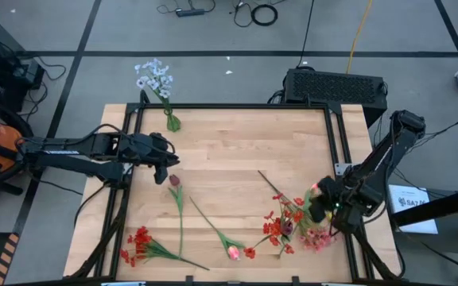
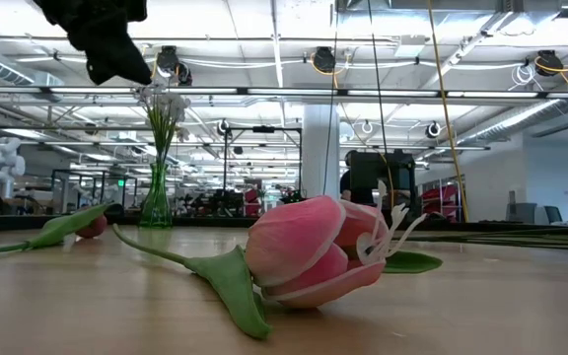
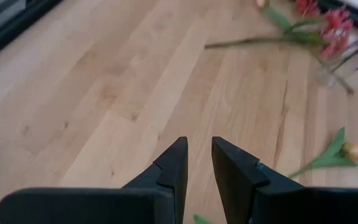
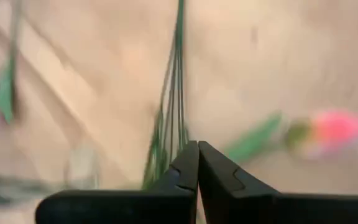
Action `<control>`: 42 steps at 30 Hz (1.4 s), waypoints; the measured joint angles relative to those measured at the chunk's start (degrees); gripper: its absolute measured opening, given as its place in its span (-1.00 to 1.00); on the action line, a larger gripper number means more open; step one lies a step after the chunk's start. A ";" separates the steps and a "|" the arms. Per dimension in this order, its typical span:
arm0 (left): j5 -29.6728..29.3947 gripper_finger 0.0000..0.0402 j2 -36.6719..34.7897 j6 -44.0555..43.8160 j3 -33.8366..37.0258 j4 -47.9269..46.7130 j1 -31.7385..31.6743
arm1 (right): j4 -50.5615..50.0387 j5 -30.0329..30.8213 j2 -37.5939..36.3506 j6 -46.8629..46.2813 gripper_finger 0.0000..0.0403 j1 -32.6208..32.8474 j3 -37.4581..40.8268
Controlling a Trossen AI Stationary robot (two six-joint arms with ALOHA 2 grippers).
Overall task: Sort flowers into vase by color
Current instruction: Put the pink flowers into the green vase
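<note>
The red cluster [image 1: 281, 225] lies at the near right of the wooden table [image 1: 237, 151], its petals mixed with a pink cluster [image 1: 318, 239] just to its right, both beside the right gripper [image 1: 322, 208]. In the right wrist view that gripper's fingers are pressed together around a bundle of thin green stems [image 4: 174, 118], so it pinches stems from this heap; which colour they carry I cannot tell. To do this step well, I judge it should lift slowly and straight up, so the tangled neighbours slide off rather than ride along, and check the bloom colour before choosing a vase.

Farther left lie a pink tulip [image 1: 233, 253] at the near edge, a dark red tulip [image 1: 174, 181] near the middle left, and a second red cluster [image 1: 139, 242] at the near left corner. The white sprig [image 1: 154, 77] already stands in a green vase [image 1: 172, 122] at the far left edge. The left gripper [image 1: 164, 168] hovers just left of the dark red tulip, fingers slightly spread and holding nothing, as the left wrist view shows.

Only the high view gives the whole layout. The low view alone shows the pink tulip close up, lying on its side, and the vase upright behind it. Only the right wrist view shows the pinch on the stems.
</note>
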State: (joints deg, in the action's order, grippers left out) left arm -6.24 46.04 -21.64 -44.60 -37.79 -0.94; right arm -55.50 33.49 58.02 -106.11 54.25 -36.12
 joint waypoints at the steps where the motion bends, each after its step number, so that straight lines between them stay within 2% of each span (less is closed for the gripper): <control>1: -0.02 -0.60 0.34 0.03 0.00 1.18 -0.01 | -0.44 1.48 -1.14 0.61 -1.00 -0.87 0.00; 5: 0.42 -0.60 3.90 5.24 0.00 6.50 -0.01 | -1.38 3.63 -7.62 7.27 -1.00 -6.50 0.00; 12: 3.14 -0.60 16.50 11.79 0.00 19.21 -0.01 | 5.21 0.11 -19.04 27.11 -1.00 -20.22 0.00; 15: 4.11 -0.60 22.07 14.61 -0.29 25.88 -0.10 | 6.56 -4.51 -21.12 32.88 -1.00 -26.72 0.00; 21: 9.28 -0.60 33.41 21.89 -4.09 34.62 -0.19 | 16.82 -16.82 -19.99 46.69 -1.00 -41.26 0.00; 25: 9.58 -0.60 40.60 26.95 -8.15 39.65 -1.48 | 25.05 -24.56 -17.20 55.06 -1.00 -51.67 0.00; 31: 16.73 -0.60 51.77 31.82 -17.62 40.77 -4.96 | 32.64 -36.76 -12.85 62.09 -1.00 -66.03 0.00; 37: 26.17 -0.60 61.96 38.34 -28.09 40.02 -6.60 | 38.89 -43.35 -10.65 63.42 -1.00 -73.75 0.02; 42: 28.68 -0.60 70.16 44.81 -36.26 39.82 -6.16 | 39.01 -44.26 -10.77 62.93 -1.00 -75.83 0.00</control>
State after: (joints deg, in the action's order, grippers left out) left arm 22.44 116.20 23.17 -80.85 2.03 -7.10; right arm -16.49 -10.77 47.25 -43.18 -21.58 -36.12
